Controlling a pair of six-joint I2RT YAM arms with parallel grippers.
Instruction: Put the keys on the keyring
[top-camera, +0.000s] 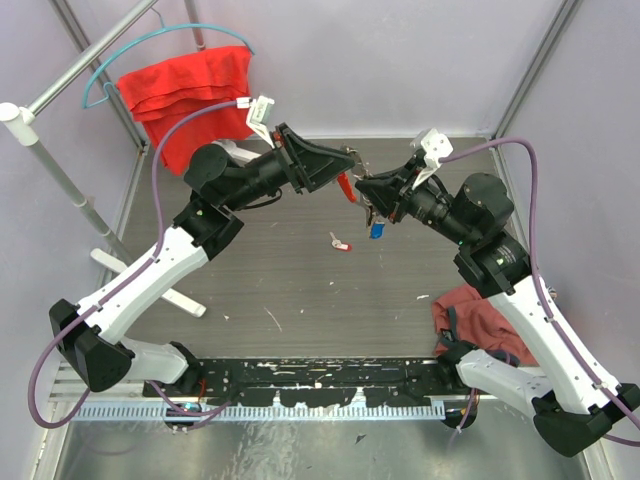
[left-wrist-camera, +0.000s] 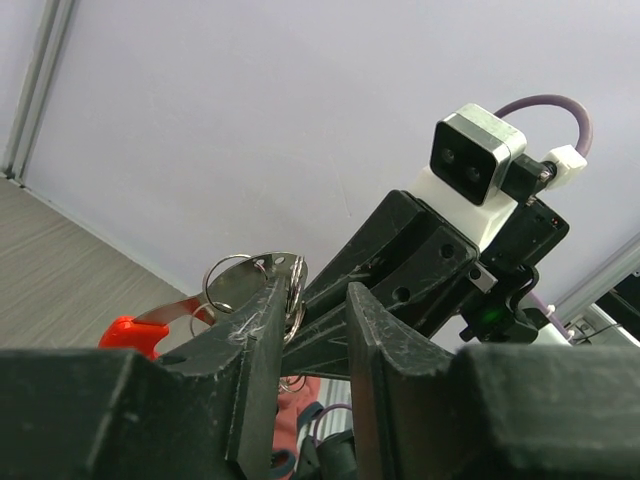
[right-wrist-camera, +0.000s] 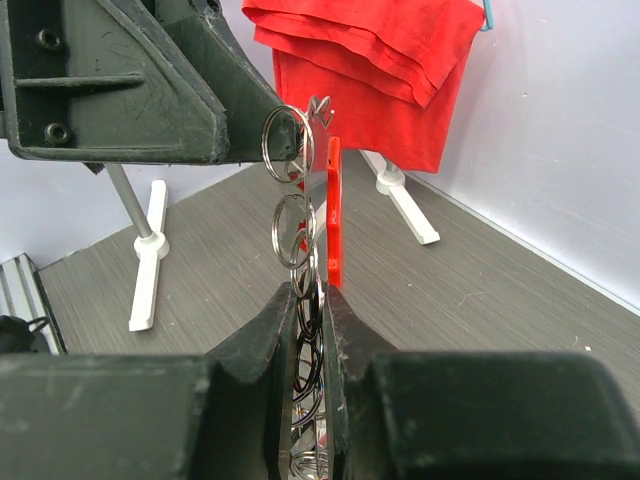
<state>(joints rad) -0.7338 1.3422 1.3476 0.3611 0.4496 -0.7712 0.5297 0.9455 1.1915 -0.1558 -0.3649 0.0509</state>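
My right gripper (top-camera: 368, 190) (right-wrist-camera: 315, 295) is shut on a chain of silver keyrings (right-wrist-camera: 300, 240) held in the air above mid-table. The chain's top ring (right-wrist-camera: 288, 140) rests against a fingertip of my left gripper (top-camera: 350, 165) (left-wrist-camera: 318, 290). The left jaws stand apart with nothing across the gap, and the ring (left-wrist-camera: 250, 280) lies at the left finger's tip. A key with a red head (right-wrist-camera: 333, 210) (left-wrist-camera: 130, 333) (top-camera: 346, 187) hangs at that ring. A blue-headed key (top-camera: 377, 230) dangles under the right gripper. One loose red-headed key (top-camera: 340, 242) lies on the table below.
A red cloth (top-camera: 190, 90) (right-wrist-camera: 370, 60) hangs on a blue hanger at the back left. A white rack's foot (top-camera: 150, 280) (right-wrist-camera: 150, 250) stands at the left. A maroon cloth (top-camera: 475, 315) lies by the right arm.
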